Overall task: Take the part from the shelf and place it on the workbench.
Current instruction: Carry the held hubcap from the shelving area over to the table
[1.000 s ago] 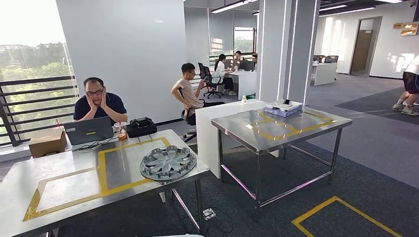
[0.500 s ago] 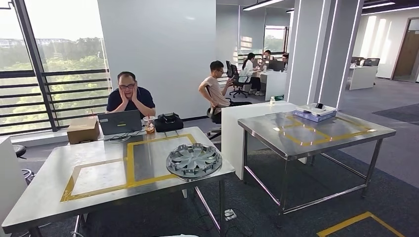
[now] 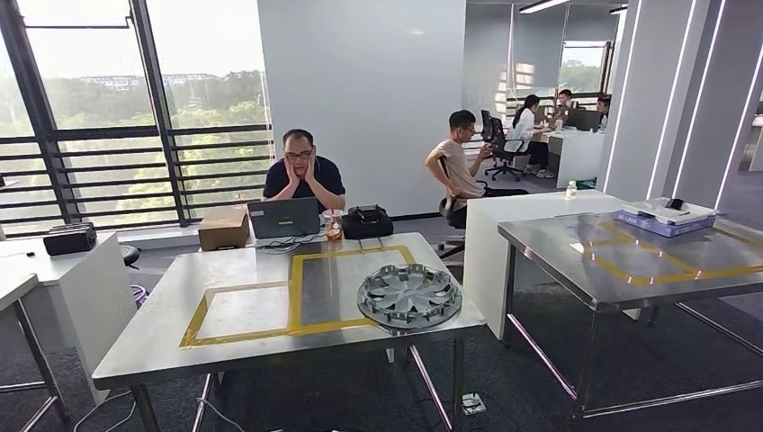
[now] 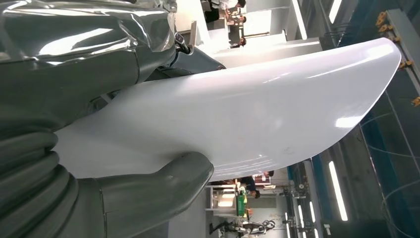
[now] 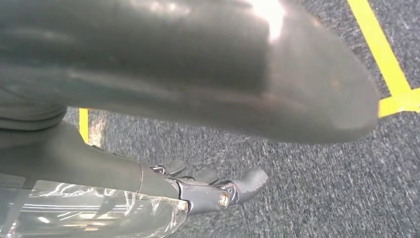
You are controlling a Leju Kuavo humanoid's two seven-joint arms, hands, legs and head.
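Observation:
The part (image 4: pixel 257 99) is a long, glossy white curved panel. In the left wrist view my left hand (image 4: pixel 99 198) grips it, the thick grey thumb (image 4: pixel 168 181) pressed against its edge. In the right wrist view the dark curved thumb of my right hand (image 5: pixel 198 191) lies close to the camera, and the dark fingers (image 5: pixel 247 181) curl beneath it beside clear plastic wrap (image 5: pixel 89 213), above grey carpet. The workbench (image 3: pixel 252 315), steel with yellow tape outlines, stands straight ahead in the head view.
A silver hubcap (image 3: pixel 409 295) lies at the workbench's near right corner. A seated person (image 3: pixel 303 180), a laptop (image 3: pixel 284 217), a cardboard box (image 3: pixel 224 228) and a black bag (image 3: pixel 366 221) are along its far edge. A second steel table (image 3: pixel 630 261) stands to the right, a white desk (image 3: pixel 63 270) to the left.
The camera has swung left, so the whole scene has slid right. The taped workbench with the hubcap is now centred, and the right table is partly cut off.

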